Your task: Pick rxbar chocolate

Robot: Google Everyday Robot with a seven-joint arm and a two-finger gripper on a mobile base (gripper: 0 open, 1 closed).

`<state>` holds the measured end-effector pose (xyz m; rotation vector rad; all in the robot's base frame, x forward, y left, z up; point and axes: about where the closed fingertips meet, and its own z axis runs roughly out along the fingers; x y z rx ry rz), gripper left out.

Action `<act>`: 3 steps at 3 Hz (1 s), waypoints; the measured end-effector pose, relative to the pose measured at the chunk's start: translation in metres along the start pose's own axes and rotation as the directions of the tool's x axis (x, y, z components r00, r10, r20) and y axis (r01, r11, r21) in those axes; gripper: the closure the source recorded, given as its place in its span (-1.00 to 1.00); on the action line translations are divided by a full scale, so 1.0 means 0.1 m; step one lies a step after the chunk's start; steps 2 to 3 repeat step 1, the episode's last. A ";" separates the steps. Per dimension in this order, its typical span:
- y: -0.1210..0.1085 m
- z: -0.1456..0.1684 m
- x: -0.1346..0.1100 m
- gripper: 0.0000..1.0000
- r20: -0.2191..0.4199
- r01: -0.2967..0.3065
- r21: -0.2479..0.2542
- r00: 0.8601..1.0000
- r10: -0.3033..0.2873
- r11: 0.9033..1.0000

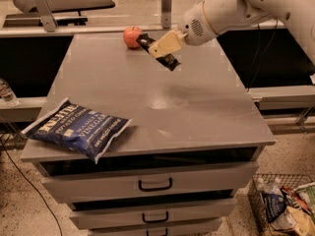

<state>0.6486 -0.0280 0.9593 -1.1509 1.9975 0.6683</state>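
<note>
My gripper (pixel 162 47) is at the end of the white arm that reaches in from the upper right. It is shut on the rxbar chocolate (pixel 171 62), a small flat black bar, and holds it tilted in the air above the back of the grey cabinet top (pixel 197 107). The bar's two ends stick out past the tan fingers (pixel 167 42). The gripper hangs just right of the red apple (pixel 131 36).
A large blue chip bag (pixel 78 128) lies at the front left corner, overhanging the edge. The cabinet has drawers with handles (pixel 155 185) in front. A wire basket of packets (pixel 285 203) stands on the floor at lower right. A water bottle (pixel 6 92) is at far left.
</note>
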 end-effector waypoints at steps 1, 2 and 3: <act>0.00 0.00 0.00 1.00 -0.001 0.000 0.001 1.000 0.000 1.000; 0.00 0.00 0.00 1.00 -0.001 0.000 0.001 1.000 0.000 1.000; 0.00 0.00 0.00 1.00 -0.001 0.000 0.001 1.000 0.000 1.000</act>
